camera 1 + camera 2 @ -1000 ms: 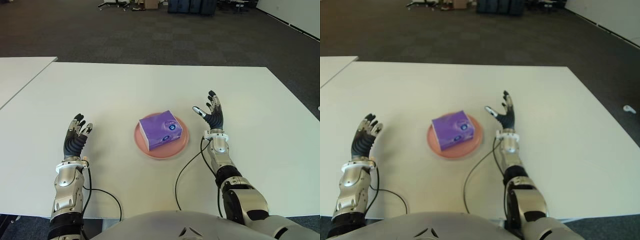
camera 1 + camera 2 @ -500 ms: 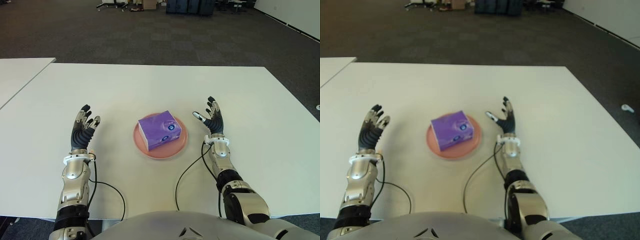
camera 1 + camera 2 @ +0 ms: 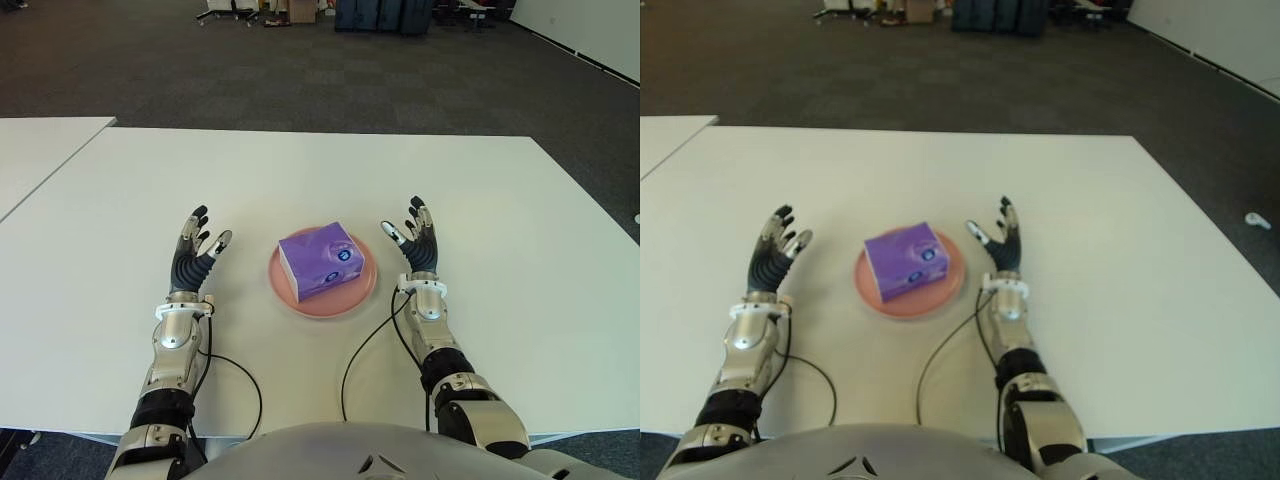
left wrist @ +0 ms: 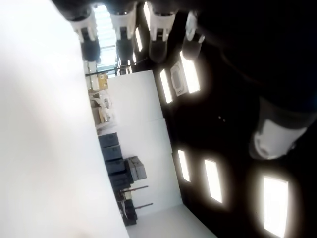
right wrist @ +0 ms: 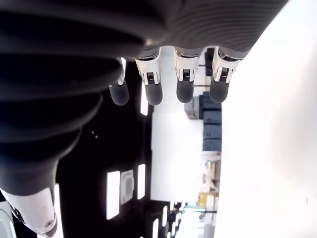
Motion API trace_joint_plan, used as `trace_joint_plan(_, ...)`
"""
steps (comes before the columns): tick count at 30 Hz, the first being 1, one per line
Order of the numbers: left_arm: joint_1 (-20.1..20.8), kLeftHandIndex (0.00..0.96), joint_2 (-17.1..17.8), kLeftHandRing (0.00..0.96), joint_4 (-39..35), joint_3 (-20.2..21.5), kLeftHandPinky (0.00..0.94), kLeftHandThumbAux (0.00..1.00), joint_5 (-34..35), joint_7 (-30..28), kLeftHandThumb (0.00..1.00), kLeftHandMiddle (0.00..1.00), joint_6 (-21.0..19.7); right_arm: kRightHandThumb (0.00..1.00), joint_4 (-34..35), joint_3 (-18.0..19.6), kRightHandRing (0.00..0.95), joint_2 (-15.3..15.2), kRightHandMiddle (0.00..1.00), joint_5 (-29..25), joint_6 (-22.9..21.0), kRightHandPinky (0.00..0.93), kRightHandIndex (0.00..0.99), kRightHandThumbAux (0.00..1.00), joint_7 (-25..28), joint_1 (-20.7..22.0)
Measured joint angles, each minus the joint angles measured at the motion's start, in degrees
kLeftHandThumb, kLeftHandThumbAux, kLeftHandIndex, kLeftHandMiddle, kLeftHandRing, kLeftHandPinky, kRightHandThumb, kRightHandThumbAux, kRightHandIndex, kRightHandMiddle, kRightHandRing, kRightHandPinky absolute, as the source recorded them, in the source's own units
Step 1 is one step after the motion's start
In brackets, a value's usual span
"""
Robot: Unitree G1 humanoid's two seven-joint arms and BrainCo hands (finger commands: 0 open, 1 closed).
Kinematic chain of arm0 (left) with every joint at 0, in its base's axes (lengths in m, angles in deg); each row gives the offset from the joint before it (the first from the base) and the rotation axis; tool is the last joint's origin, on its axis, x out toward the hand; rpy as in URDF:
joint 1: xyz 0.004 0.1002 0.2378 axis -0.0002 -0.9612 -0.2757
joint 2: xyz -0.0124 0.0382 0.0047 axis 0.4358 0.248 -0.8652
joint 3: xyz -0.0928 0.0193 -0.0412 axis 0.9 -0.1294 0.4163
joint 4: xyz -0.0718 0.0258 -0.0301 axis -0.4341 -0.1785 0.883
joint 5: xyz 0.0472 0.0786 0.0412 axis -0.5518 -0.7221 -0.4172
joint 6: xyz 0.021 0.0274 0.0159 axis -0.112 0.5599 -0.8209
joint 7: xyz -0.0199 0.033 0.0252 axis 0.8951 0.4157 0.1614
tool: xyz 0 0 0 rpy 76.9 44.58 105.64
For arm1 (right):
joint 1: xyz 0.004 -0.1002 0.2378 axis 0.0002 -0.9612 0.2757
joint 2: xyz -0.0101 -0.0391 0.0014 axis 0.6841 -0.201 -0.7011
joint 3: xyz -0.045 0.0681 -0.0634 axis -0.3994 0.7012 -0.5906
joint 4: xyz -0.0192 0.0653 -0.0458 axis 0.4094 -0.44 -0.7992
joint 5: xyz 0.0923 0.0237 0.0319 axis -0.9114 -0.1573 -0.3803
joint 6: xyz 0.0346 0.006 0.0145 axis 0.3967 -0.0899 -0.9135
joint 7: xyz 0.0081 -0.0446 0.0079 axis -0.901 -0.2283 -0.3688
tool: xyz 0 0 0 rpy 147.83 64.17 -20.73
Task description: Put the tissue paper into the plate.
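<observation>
A purple tissue pack (image 3: 321, 260) lies in the pink plate (image 3: 357, 294) at the middle of the white table (image 3: 300, 180). My left hand (image 3: 196, 252) is raised to the left of the plate, fingers spread and holding nothing. My right hand (image 3: 413, 238) is up just right of the plate, fingers spread too and empty. Neither hand touches the pack or the plate. The wrist views show straight fingertips (image 5: 184, 84) with nothing between them.
Black cables (image 3: 365, 345) run from both wrists across the near part of the table. A second white table (image 3: 40, 140) stands at the far left. Dark carpet and office furniture lie beyond the far edge.
My left hand has moved right and forward toward the plate. My right hand has drifted slightly left and nearer. The tissue pack has stayed in the plate.
</observation>
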State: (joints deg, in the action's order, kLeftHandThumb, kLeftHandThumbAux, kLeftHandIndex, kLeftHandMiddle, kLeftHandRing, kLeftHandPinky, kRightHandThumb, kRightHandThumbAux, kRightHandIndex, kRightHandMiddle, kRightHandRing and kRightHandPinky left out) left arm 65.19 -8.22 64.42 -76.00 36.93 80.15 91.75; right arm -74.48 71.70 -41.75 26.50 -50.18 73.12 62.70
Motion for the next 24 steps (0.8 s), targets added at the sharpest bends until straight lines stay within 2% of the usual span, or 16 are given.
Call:
trace_joint_plan(13,1.0,0.0,-1.4,0.0,-0.9,-3.0,0.0,0.564,0.0,-0.6,0.0,0.0,-1.5,0.137,9.1,-0.4,0.007,1.2,0.0,-0.4,-7.6,0.049,0.0,0.648,0.6,-5.4)
trace_joint_plan(24,0.4,0.0,-1.3,0.0,-0.9,-4.1,0.0,0.517,-0.1,-0.7,0.0,0.0,-1.6,0.14,13.7,-0.7,0.017,2.1,0.012,-0.6,-9.0,0.05,0.0,0.652,1.7,-8.4)
